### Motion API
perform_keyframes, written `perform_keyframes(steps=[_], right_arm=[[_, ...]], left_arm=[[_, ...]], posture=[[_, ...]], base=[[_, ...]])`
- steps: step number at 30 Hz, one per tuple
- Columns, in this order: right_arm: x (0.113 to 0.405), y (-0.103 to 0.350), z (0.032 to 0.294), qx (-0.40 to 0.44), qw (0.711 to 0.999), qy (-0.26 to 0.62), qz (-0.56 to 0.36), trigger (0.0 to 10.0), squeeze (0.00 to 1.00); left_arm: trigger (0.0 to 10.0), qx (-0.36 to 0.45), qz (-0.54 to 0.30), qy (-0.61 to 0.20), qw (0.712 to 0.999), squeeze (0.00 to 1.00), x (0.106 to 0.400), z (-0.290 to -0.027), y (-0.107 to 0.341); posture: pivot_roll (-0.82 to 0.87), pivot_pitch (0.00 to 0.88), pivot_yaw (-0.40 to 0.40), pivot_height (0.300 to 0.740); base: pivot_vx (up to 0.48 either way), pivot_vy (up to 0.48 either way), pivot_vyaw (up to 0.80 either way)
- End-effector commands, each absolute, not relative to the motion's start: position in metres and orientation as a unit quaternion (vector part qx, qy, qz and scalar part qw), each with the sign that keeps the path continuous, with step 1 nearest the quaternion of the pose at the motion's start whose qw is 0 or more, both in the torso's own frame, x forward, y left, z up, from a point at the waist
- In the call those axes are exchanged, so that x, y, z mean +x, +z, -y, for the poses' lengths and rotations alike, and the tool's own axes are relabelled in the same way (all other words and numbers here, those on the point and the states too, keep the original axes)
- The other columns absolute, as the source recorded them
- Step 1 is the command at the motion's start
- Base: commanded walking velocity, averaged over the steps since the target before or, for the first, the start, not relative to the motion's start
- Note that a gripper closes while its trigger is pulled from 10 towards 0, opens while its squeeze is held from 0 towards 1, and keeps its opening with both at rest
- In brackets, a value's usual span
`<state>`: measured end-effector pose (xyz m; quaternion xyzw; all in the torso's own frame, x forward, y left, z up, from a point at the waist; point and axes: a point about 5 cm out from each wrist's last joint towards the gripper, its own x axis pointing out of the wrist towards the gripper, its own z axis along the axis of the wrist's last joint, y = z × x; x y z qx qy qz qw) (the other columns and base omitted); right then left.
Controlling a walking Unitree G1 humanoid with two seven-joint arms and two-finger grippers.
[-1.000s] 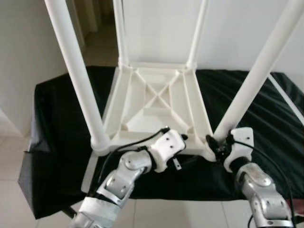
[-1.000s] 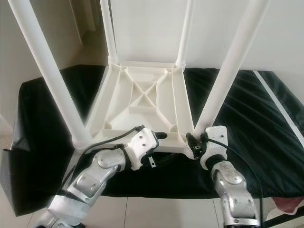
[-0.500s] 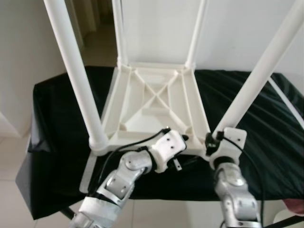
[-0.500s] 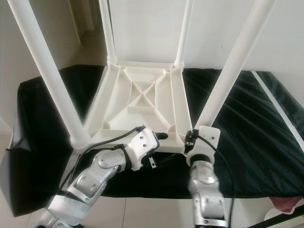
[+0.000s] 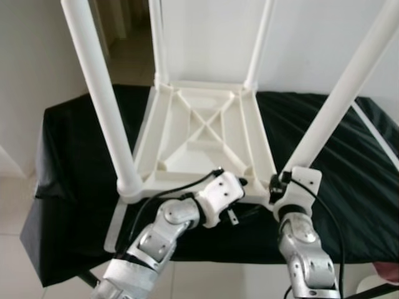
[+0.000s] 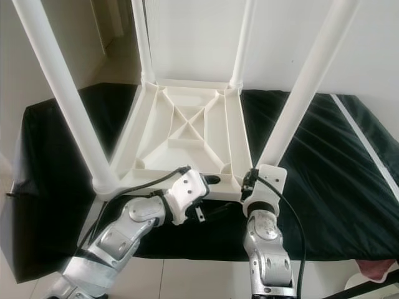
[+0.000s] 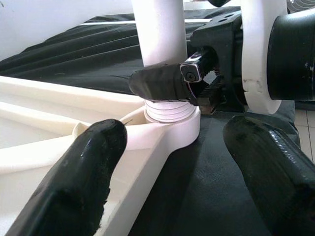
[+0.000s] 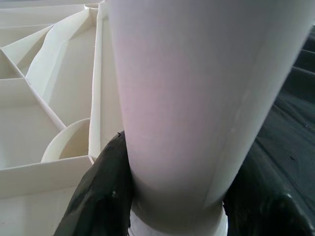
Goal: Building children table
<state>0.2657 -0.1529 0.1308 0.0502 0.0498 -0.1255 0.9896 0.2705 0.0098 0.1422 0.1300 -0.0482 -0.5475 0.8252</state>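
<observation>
Right gripper (image 7: 197, 81) is clamping the near-right table leg (image 5: 336, 106) at its base, probably twisting it into the upside-down tabletop (image 5: 206, 128); left gripper (image 7: 172, 172) is hovering spread apart, bracing the edge.

Home room (tiled floor (image 5: 12, 212), white walls (image 5: 37, 62))

Black cloth (image 5: 75, 143), white wall (image 5: 312, 37), pale tiled floor (image 5: 12, 205), doorway (image 5: 124, 25)
</observation>
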Motion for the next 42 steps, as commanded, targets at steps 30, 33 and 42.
perform_keyframes(steps=[30,33,42], right_arm=[[0.278,0.129,0.189,-0.088,0.976,0.187,-0.064,10.0,0.0],[0.279,0.132,0.188,-0.098,0.967,0.226,-0.062,10.0,0.0],[0.286,0.128,0.188,-0.105,0.962,0.244,-0.069,0.0,0.0]], left_arm=[[10.0,0.133,0.056,-0.558,0.817,0.0,0.272,-0.005,0.147],[10.0,0.135,0.057,-0.558,0.817,0.0,0.272,-0.005,0.147],[10.0,0.136,0.059,-0.557,0.817,0.0,0.273,-0.005,0.148]], posture=[[-0.01,0.0,-0.025,0.74],[-0.01,0.0,-0.025,0.74],[0.0,0.0,-0.027,0.74]], base=[[0.0,0.0,0.0],[0.0,0.0,0.0],[0.0,0.0,0.0]])
